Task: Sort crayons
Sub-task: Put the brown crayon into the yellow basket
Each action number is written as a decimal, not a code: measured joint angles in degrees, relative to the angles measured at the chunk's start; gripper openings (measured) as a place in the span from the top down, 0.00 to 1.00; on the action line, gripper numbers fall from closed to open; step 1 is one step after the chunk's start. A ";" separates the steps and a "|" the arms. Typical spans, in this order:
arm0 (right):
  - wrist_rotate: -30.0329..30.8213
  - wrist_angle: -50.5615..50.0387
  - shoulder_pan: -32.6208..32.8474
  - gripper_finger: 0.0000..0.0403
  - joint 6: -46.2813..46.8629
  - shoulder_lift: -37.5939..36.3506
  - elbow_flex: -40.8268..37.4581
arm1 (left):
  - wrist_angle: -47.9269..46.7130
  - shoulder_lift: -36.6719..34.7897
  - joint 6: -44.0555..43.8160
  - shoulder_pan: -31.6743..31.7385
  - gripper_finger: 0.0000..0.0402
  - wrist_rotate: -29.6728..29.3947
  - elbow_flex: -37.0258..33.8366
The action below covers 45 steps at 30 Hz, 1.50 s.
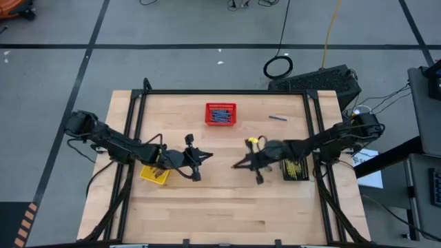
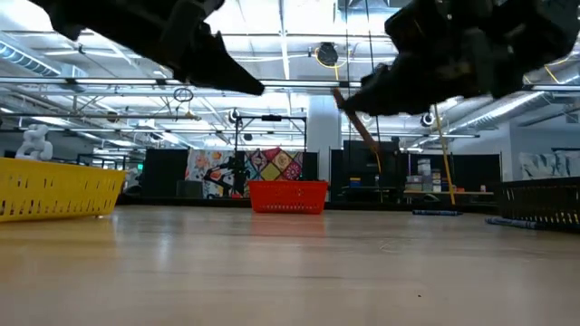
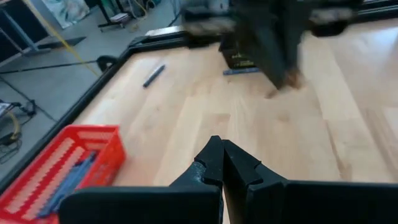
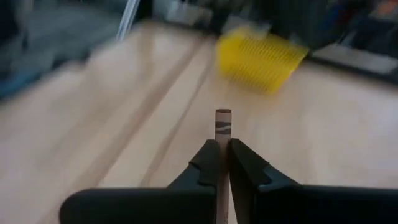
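The right claw (image 4: 223, 163) is clamped on a brown crayon (image 4: 222, 124), held clear above the desk (image 1: 227, 200) at centre frame in the high view, its free end poking out past the fingertips. It looks light, stiff, waxy and likely brittle, so a gentle pinch mid-shaft suits it best. The left claw (image 3: 222, 163) hangs pressed together and empty, left of centre by the yellow basket (image 1: 153, 173).
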 joint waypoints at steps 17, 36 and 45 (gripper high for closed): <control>6.26 44.96 1.64 1.00 3.97 2.77 -7.61 | 48.61 22.05 4.82 7.22 0.62 21.32 0.80; 7.64 44.96 1.75 1.00 2.80 2.76 -7.50 | 41.80 24.96 5.11 8.00 0.62 24.38 11.67; 7.48 44.24 1.75 0.99 2.35 2.76 -7.50 | 41.96 24.92 7.81 7.42 0.87 24.41 12.22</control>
